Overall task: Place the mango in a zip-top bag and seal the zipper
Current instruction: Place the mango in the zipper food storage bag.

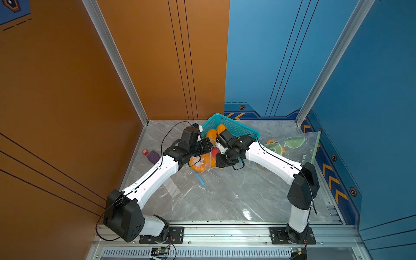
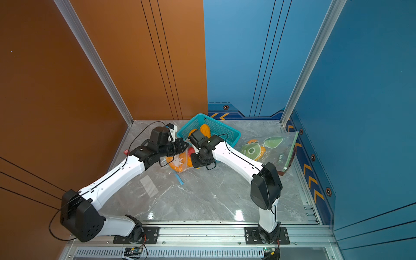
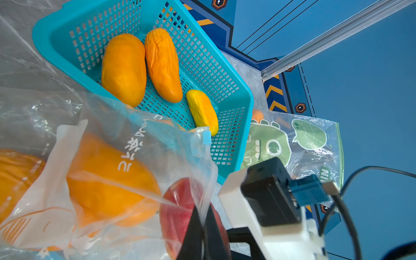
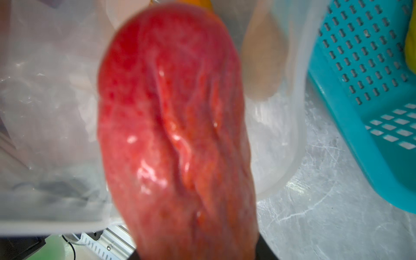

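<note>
Just beside the teal basket (image 3: 238, 94), the left claw (image 3: 203, 234) is closed tight, pinching the rim of the zip-top bag (image 3: 135, 139). The right claw (image 4: 198, 254) grips the red mango (image 4: 175, 126), holding it at the bag's mouth, near that basket's side.

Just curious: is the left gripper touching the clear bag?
Touching. The left wrist view shows the left gripper pinching the clear bag's rim.
</note>
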Robot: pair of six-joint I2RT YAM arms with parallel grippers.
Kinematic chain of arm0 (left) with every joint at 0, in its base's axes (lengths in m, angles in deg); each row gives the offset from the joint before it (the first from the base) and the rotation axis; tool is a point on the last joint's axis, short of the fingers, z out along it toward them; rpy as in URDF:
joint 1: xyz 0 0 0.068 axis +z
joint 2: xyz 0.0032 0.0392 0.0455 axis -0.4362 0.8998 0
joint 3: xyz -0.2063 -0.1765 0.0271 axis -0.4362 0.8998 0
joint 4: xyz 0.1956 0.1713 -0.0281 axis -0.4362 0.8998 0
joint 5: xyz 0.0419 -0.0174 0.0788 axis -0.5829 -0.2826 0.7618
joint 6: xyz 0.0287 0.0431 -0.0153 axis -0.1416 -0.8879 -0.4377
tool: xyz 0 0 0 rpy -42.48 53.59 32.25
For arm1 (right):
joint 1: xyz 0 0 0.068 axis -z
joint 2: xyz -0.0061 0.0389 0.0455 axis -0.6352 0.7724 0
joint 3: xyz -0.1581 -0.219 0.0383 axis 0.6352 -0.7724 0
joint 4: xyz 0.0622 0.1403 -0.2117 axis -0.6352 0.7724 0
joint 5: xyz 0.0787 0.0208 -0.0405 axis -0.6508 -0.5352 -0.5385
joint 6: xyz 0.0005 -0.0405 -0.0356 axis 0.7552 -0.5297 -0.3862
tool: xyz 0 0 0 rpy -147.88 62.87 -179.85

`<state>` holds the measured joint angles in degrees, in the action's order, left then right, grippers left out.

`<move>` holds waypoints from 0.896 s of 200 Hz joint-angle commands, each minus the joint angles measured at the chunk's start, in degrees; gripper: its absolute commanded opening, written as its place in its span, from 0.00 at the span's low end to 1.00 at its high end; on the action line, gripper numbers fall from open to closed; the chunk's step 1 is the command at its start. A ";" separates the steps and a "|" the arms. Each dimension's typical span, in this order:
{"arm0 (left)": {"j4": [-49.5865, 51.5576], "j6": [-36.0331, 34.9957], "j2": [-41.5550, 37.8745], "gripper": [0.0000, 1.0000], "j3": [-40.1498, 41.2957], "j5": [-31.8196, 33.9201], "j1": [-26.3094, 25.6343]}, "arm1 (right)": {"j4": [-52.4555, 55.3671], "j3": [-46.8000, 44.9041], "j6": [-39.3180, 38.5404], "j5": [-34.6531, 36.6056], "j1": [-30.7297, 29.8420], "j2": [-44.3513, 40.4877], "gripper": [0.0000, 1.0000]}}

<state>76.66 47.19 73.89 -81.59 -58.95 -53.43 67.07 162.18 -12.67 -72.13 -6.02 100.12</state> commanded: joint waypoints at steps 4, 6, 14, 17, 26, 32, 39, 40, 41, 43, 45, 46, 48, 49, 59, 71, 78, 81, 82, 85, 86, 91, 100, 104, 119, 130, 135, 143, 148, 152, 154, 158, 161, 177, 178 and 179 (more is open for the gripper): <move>0.01 -0.93 -0.28 0.00 -1.93 -1.40 -0.76 | -0.93 2.82 2.06 4.32 0.18 2.03 0.26; -0.02 -0.92 -0.39 0.00 -1.86 -1.38 -0.80 | -0.93 2.83 2.14 4.62 0.19 2.24 0.26; -0.02 -0.86 -0.68 0.00 -1.68 -1.38 -0.89 | -1.10 4.94 2.27 5.25 0.28 2.78 0.29; -0.03 -0.81 -0.83 0.00 -1.56 -1.36 -0.90 | -1.25 5.21 2.32 5.43 0.33 2.87 0.30; 0.01 -0.67 -1.16 0.00 -1.36 -1.40 -0.88 | -1.63 5.95 2.53 6.13 0.53 3.23 0.36; 0.01 -0.57 -1.26 0.00 -1.15 -1.39 -0.90 | -1.87 6.47 2.63 6.61 0.55 3.39 0.39; 0.05 -0.46 -1.38 0.00 -0.97 -1.37 -0.90 | -2.11 7.11 2.72 6.94 0.70 3.55 0.45; 0.05 -0.45 -1.43 0.00 -0.92 -1.41 -0.90 | -2.14 7.19 2.72 7.03 0.71 3.57 0.46; 0.01 -0.36 -1.45 0.00 -0.90 -1.44 -0.90 | -2.24 7.27 2.72 7.08 0.71 3.58 0.47; 0.02 -0.36 -1.47 0.00 -0.86 -1.43 -0.90 | -2.29 7.40 2.79 7.29 0.85 3.64 0.50; 0.00 -0.25 -1.48 0.00 -0.82 -1.38 -0.90 | -2.37 7.54 2.80 7.41 0.88 3.69 0.53; 0.03 -0.22 -1.48 0.00 -0.76 -1.38 -0.90 | -2.45 7.62 2.85 7.44 0.89 3.73 0.55; -0.02 -0.15 -1.52 0.00 -0.78 -1.46 -0.84 | -2.54 7.79 2.93 7.58 0.89 3.72 0.59; -0.03 -0.17 -1.50 0.00 -0.78 -1.46 -0.87 | -2.57 7.88 2.96 7.66 0.93 3.70 0.60; -0.03 0.07 -1.53 0.00 -0.72 -1.51 -0.90 | -2.66 8.68 3.07 7.42 1.19 4.01 0.66; -0.01 0.38 -1.57 0.00 -0.84 -1.52 -0.84 | -2.62 9.19 3.07 7.24 1.37 4.05 0.71; -0.03 0.55 -1.57 0.00 -0.99 -1.39 -0.76 | -2.68 9.20 2.95 7.24 1.49 3.83 0.76; 0.03 0.52 -1.57 0.00 -1.04 -1.39 -0.71 | -2.65 9.20 2.98 7.22 1.53 3.76 0.78; 0.00 0.52 -1.57 0.00 -1.09 -1.42 -0.72 | -2.58 9.20 2.98 7.17 1.56 3.72 0.78; -0.05 0.57 -1.57 0.00 -1.15 -1.30 -0.72 | -2.57 9.13 2.92 7.18 1.59 3.57 0.78; -0.04 0.59 -1.57 0.00 -1.19 -1.33 -0.72 | -2.59 9.16 2.91 7.20 1.59 3.49 0.78; -0.03 0.61 -1.57 0.00 -1.33 -1.15 -0.62 | -2.57 8.91 2.96 7.28 1.61 3.21 0.78; -0.04 0.70 -1.51 0.00 -1.57 -1.03 -0.56 | -2.61 8.52 2.94 7.31 1.69 2.33 0.78; -0.04 0.71 -1.41 0.00 -1.69 -0.87 -0.47 | -2.61 8.34 2.98 7.46 1.73 1.80 0.77; -0.03 1.09 -1.01 0.00 -2.15 -0.65 -0.05 | -2.62 7.02 3.20 8.50 1.69 -0.75 0.76; -0.03 1.37 -0.58 0.00 -2.58 -0.39 0.19 | -2.62 5.53 3.65 10.41 1.71 -3.27 0.76; -0.04 1.39 -0.40 0.00 -2.92 -0.37 0.33 | -2.64 4.67 4.09 11.42 1.74 -4.51 0.76; -0.03 1.64 -0.13 0.00 -3.29 -0.21 0.33 | -2.67 3.59 4.91 14.08 1.71 -6.65 0.76; -0.03 1.74 0.01 0.00 -3.54 -0.10 0.37 | -2.65 1.11 5.54 15.52 1.81 -7.98 0.76; -0.03 1.79 0.09 0.00 -3.81 -0.03 0.35 | -2.73 0.04 6.11 16.66 1.77 -9.03 0.76; -0.01 1.82 0.12 0.00 -3.87 -0.02 0.33 | -2.79 -0.41 6.43 17.26 1.84 -9.58 0.76; -0.03 1.83 0.18 0.00 -4.04 0.05 0.34 | -2.88 -1.72 7.16 18.14 1.87 -10.57 0.76; -0.11 1.88 0.24 0.00 -4.19 0.12 0.33 | -3.15 -2.75 7.77 18.67 1.94 -11.30 0.76; -0.27 2.10 0.28 0.00 -4.64 0.50 0.40 | -6.89 -9.05 11.57 18.89 2.29 -15.42 0.76; -0.29 2.10 0.28 0.00 -4.60 0.49 0.41 | -7.25 -9.59 11.85 18.81 2.29 -15.62 0.76; -0.29 2.10 0.19 0.00 -4.67 0.57 0.41 | -7.65 -10.09 12.12 18.68 2.29 -15.90 0.76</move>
<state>76.79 48.79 73.74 -83.62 -58.67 -53.50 63.47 159.29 -6.86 -58.19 -4.10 90.33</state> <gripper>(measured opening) 0.045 0.759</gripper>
